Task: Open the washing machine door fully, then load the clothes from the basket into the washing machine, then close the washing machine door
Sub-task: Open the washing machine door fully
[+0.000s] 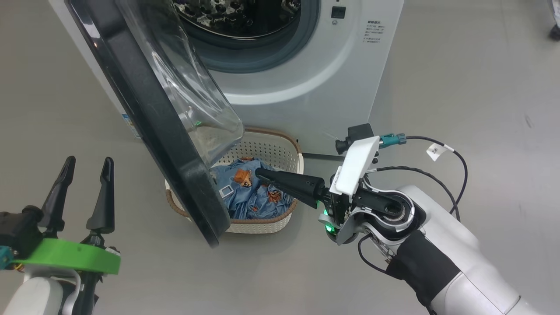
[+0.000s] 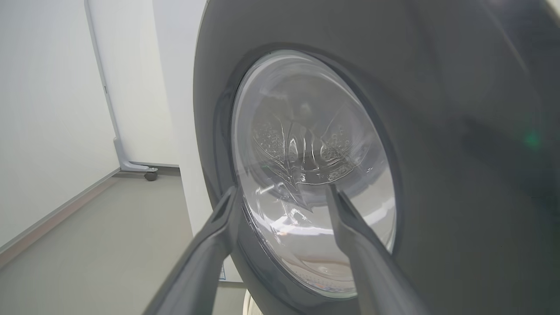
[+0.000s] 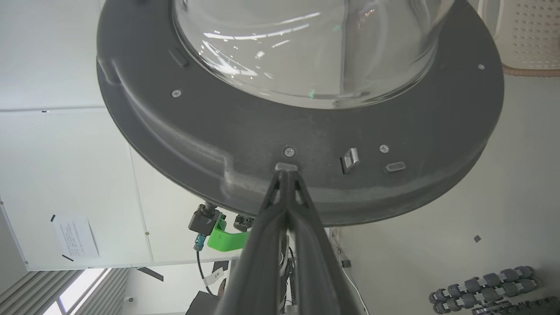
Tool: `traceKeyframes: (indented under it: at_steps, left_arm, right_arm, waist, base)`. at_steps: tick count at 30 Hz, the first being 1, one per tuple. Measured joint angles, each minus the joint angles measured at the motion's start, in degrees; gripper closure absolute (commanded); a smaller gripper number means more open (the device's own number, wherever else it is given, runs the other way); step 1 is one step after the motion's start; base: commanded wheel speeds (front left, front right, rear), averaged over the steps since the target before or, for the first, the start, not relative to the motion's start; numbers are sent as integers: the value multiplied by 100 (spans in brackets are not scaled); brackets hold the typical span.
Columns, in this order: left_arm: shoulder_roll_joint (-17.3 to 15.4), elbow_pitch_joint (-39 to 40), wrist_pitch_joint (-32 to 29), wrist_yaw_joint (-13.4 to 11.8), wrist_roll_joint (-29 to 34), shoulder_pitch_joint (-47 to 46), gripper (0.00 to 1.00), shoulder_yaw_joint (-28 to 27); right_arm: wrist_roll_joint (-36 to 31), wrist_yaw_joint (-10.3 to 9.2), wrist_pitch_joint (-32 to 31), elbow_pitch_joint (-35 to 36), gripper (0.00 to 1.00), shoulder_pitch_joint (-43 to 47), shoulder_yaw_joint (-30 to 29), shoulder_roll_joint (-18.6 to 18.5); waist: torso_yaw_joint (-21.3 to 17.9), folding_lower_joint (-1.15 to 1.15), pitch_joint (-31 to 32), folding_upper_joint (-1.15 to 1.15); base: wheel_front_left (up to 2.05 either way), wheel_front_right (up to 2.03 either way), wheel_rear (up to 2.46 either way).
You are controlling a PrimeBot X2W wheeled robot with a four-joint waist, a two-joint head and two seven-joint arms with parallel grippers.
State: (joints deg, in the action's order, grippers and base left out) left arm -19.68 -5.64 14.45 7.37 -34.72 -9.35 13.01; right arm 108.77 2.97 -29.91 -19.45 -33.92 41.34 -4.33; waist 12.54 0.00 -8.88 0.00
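Head view: clothes [image 1: 250, 204] in basket [image 1: 272, 148]

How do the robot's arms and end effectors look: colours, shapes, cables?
Both arms are pale white. The left end effector and right end effector each have two long, dark, tapering fingers. The left wrist carries a bright green ring. The right wrist has a white cover, a teal connector, black cables with a white tag, and a black band.

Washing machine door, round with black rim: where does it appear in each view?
Head view: the round black-rimmed washing machine door slants from top left to lower centre.
Left wrist view: the door, outer face, centre and right.
Right wrist view: the door, inner face, upper half.
Shared landmark: its clear glass bowl.
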Motion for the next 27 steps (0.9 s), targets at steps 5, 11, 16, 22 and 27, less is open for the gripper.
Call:
traceKeyframes:
  at_steps: [5,11,16,22,27]
  left_arm:
    - [-2,-8,0,0,43,154,0,-69]
    - [-26,13,0,0,93,359,0,-124]
    - [-31,64,0,0,104,421,0,-132]
    - [-30,124,0,0,146,429,0,-51]
    - [-26,141,0,0,146,429,0,-4]
  right_arm:
    - [16,97,180,-46,100,336,-144,-125]
    - [43,221,555,-40,2,734,-405,-188]
    - [-391,293,943,11,0,756,-449,-359]
    - [-1006,348,1792,60,0,748,-793,-470]
    - [-1724,353,2405,64,0,733,-817,-635]
  waist:
    - [-168,0,156,0]
    - [-422,0,307,0]
    - [-597,0,365,0]
    - [-749,0,402,0]
    - [-779,0,407,0]
  base:
    - [0,0,0]
    - [0,0,0]
    - [0,0,0]
    - [0,0,0]
    - [0,0,0]
